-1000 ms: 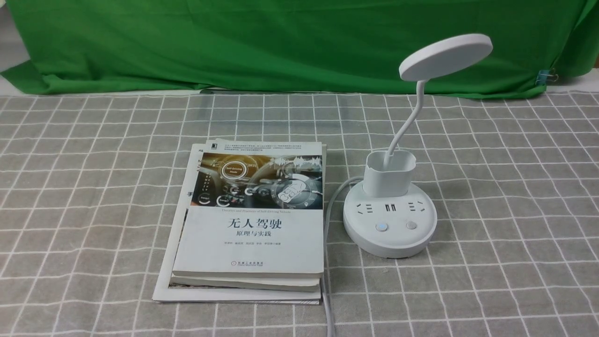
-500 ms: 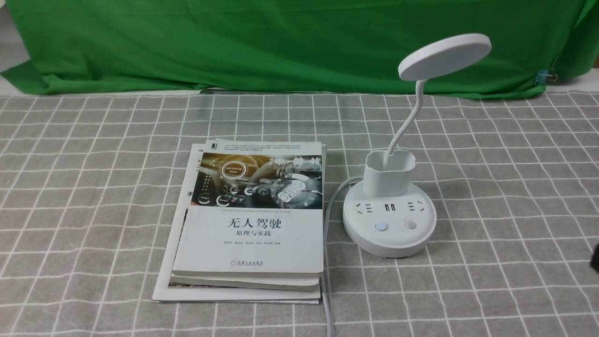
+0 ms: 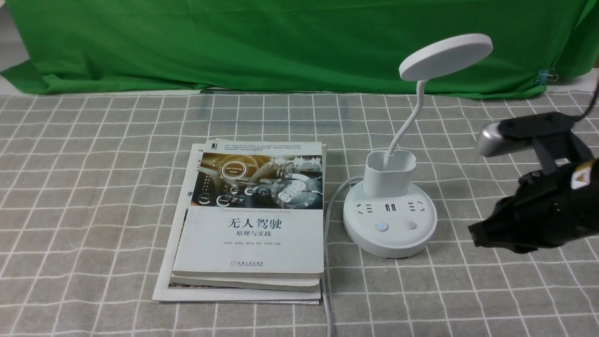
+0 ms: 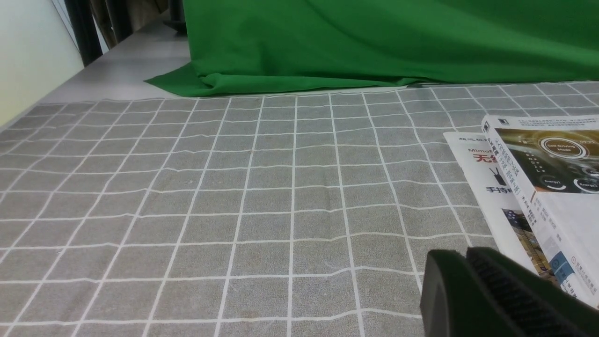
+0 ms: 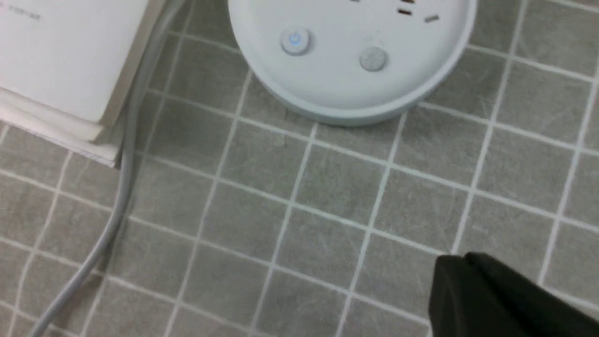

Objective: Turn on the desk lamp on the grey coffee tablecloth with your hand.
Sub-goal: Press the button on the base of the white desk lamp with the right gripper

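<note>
The white desk lamp (image 3: 390, 220) stands on the grey coffee tablecloth (image 3: 93, 187), right of centre, with its disc head (image 3: 445, 56) raised and unlit. Its round base (image 5: 355, 79) carries two buttons, one ringed blue (image 5: 295, 40) and one grey (image 5: 373, 59). My right gripper (image 3: 477, 234), the black hand, is shut and empty. It hovers to the right of the base, apart from it; in the right wrist view its tip (image 5: 456, 267) is well short of the buttons. My left gripper (image 4: 461, 260) is shut and empty, held level, outside the front view.
A stack of books (image 3: 252, 215) lies left of the lamp and also shows in the left wrist view (image 4: 538, 187). The lamp's grey cord (image 3: 327, 281) runs between books and base toward the front edge. A green backdrop cloth (image 3: 281, 42) hangs at the back.
My right arm has come into the front view from the right edge and moved left toward the lamp base. The lamp and books have not moved.
</note>
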Robot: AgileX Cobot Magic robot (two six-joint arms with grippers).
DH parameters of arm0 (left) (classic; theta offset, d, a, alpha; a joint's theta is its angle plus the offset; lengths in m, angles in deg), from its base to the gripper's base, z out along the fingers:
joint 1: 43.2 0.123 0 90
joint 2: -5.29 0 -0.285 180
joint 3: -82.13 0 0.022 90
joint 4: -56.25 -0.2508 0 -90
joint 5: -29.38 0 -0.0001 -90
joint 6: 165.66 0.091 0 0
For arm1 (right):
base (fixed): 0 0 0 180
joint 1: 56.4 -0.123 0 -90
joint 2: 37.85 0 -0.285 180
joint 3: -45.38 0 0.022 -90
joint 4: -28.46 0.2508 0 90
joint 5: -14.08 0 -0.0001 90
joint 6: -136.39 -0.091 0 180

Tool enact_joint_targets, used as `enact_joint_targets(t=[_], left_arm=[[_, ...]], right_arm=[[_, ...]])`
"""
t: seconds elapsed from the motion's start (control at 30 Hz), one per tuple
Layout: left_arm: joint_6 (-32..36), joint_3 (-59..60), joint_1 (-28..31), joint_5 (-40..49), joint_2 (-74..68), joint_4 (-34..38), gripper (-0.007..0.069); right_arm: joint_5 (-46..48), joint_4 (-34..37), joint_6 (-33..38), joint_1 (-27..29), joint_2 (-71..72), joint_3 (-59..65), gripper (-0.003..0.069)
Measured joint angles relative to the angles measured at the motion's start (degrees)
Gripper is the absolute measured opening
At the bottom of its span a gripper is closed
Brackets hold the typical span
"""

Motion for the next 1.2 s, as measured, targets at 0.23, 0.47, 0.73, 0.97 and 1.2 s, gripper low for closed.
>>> enact_joint_targets(t=[0.23, 0.47, 0.73, 0.97, 1.2], left_arm=[[0.0, 0.0, 0.0, 0.0, 0.0, 0.0, 0.0019], [0.0, 0.0, 0.0, 0.0, 0.0, 0.0, 0.0019], [0.0, 0.0, 0.0, 0.0, 0.0, 0.0, 0.0019], [0.0, 0.0, 0.0, 0.0, 0.0, 0.0, 0.0019], [0.0, 0.0, 0.0, 0.0, 0.0, 0.0, 0.0019]], right_arm=[[-1.1, 0.0, 0.9, -2.6, -10.6, -6.4, 0.0046], [-4.3, -0.1, 1.6, -2.7, -17.3, -6.8, 0.0046], [-8.3, -0.2, 1.6, -2.7, -22.9, -10.7, 0.0040], [-9.7, -1.1, 1.6, -2.7, -25.0, -11.3, 0.0036], [-11.6, -1.4, 1.5, -2.7, -25.1, -11.3, 0.0035]])
